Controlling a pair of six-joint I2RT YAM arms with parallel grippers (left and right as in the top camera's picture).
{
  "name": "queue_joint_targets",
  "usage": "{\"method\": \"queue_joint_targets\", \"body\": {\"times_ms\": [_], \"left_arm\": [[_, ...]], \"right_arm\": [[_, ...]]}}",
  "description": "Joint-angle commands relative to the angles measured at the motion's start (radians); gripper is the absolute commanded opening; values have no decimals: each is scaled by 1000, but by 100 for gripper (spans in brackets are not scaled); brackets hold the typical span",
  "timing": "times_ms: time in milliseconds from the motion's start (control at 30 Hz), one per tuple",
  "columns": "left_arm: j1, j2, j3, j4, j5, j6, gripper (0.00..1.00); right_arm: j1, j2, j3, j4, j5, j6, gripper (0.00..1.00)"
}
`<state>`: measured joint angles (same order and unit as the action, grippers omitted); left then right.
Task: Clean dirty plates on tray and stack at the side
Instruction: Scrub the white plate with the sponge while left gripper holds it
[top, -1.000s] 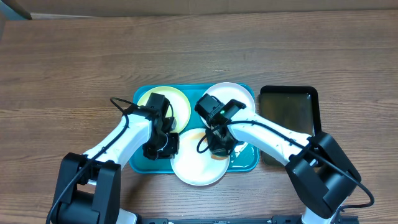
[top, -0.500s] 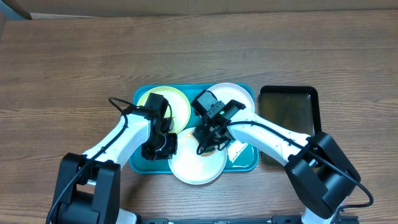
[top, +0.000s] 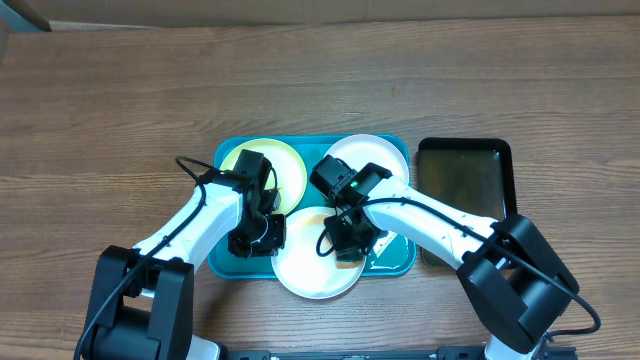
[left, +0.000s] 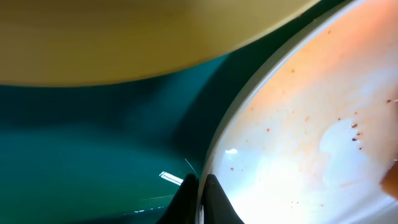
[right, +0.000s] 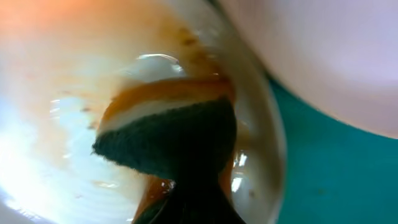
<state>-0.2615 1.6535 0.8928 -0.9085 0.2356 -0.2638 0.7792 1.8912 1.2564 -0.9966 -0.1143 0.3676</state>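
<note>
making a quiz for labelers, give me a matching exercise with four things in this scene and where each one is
1 yellow-green plate
2 front white plate
3 black tray
4 sponge

a in the right tool
b right of the teal tray
c back left of the teal tray
d rim in the left tool

Pairs: 1-c, 2-d, 3-b, 4-a
</note>
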Motion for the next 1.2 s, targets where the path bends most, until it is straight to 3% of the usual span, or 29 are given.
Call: {"method": "queue_joint_targets", "body": {"times_ms": [0,167,367,733,900,1033,1167], "left_arm": [[-1,14,-6,0,-51,-14,4],[-1,14,-6,1,-51,-14,4],[-1,14,-6,0,-51,-14,4],[-1,14,-6,0,-51,-14,4],[-1,14,-6,-2,-51,-14,4],[-1,14,-6,-5,-51,-14,4],[-1,14,-6,-5,-51,-15,4]], "right_arm": [[-19,-10,0,16,181,33,5],[-19,-10,0,128,165,30,5],[2,-10,0,235,-36,17,5],[102,-10,0,168,-177,-25,5],[107,-10,0,98,-129,-26,4],[70,-10,0,46,43,79,4],[16,-10,1,66,95,108,4]]}}
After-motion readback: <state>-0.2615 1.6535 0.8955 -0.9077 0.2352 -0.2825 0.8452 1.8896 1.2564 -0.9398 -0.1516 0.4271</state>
